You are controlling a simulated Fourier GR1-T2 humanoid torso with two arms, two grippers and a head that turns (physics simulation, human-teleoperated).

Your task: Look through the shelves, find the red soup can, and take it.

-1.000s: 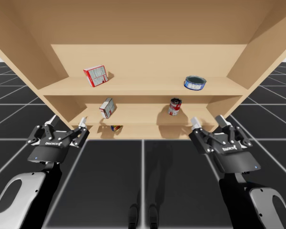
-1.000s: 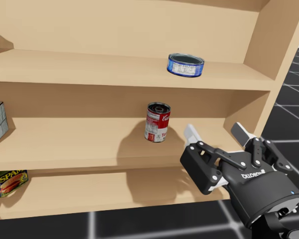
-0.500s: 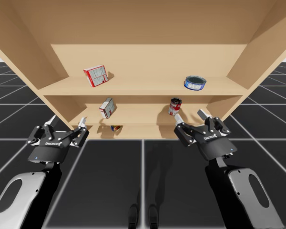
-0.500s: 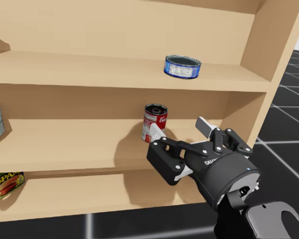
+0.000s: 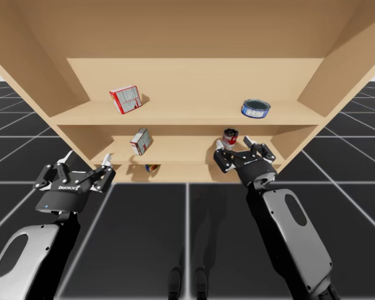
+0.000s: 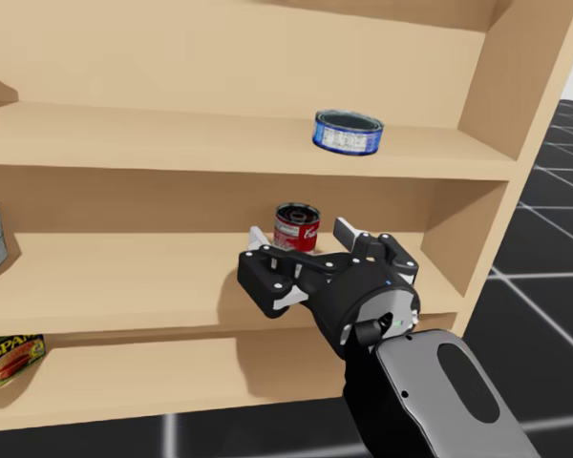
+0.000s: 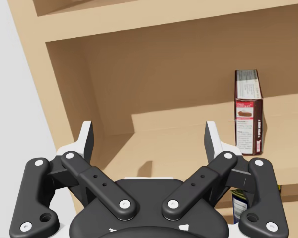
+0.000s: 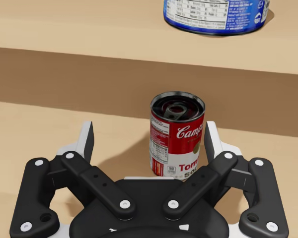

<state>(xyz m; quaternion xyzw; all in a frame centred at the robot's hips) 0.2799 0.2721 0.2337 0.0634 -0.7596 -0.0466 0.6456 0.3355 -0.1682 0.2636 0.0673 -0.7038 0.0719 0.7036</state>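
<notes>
Right gripper (image 8: 149, 130) open, red soup can (image 8: 177, 136) between its fingers on wooden shelf (image 8: 49, 119), black gridded floor (image 5: 137, 237)

Shelf unit (image 5: 187, 112): pale wood, matt, smooth boards.
Red soup can (image 8: 177, 134): metal body, dark shiny lid with ringed ridges. Paper-look wrap label, slight sheen.
Blue flat can (image 6: 348, 132): metal, dark glossy top, printed label band.
Right gripper (image 8: 149, 136), left gripper (image 7: 149, 135): black matt plastic links, silvery metal pivot pins, smooth white finger pieces.
Right forearm shell (image 6: 454, 382): smooth grey casing, satin finish, dark inset panel.
Brown box (image 7: 248, 111): printed cardboard, matt.
Floor (image 5: 144, 237): black tiles, glossy, faintly reflective.
</notes>
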